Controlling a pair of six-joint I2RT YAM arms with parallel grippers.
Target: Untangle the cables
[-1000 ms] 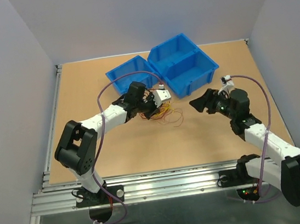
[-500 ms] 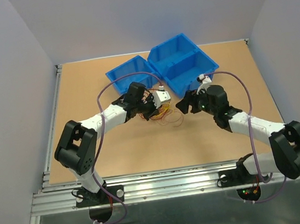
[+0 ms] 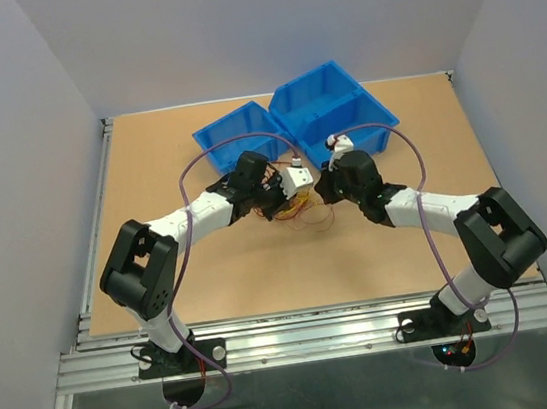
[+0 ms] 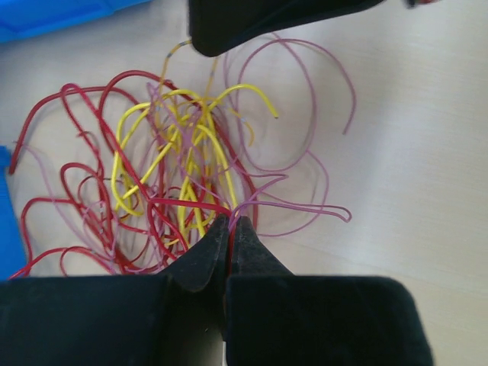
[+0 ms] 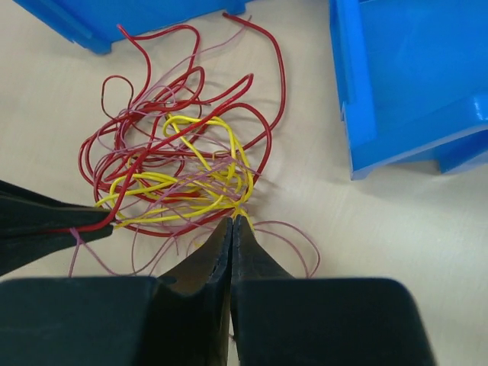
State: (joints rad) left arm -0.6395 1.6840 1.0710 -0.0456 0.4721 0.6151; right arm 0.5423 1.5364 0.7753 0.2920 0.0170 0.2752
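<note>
The cables [image 3: 302,207] lie as one tangle of red, dark red, pink and yellow loops on the tan table, between the two grippers. My left gripper [image 4: 231,221] is shut on a red strand and a pink strand at the tangle's near edge [image 4: 183,175]. My right gripper [image 5: 232,219] is shut at the opposite edge, where yellow strands [image 5: 183,168] run into its closed tips. The overhead view shows the left gripper [image 3: 283,199] and right gripper [image 3: 320,190] almost facing each other across the tangle. The left fingers [image 5: 46,221] appear at the left of the right wrist view.
Two blue bins stand just behind the tangle, a left one [image 3: 234,134] and a divided right one [image 3: 337,115]. The right bin's corner [image 5: 412,76] is close to my right gripper. Purple arm cords arch over both wrists.
My right arm has swung left from the table's right side to the tangle and its gripper has gone from open to shut. The left arm has stayed put.
</note>
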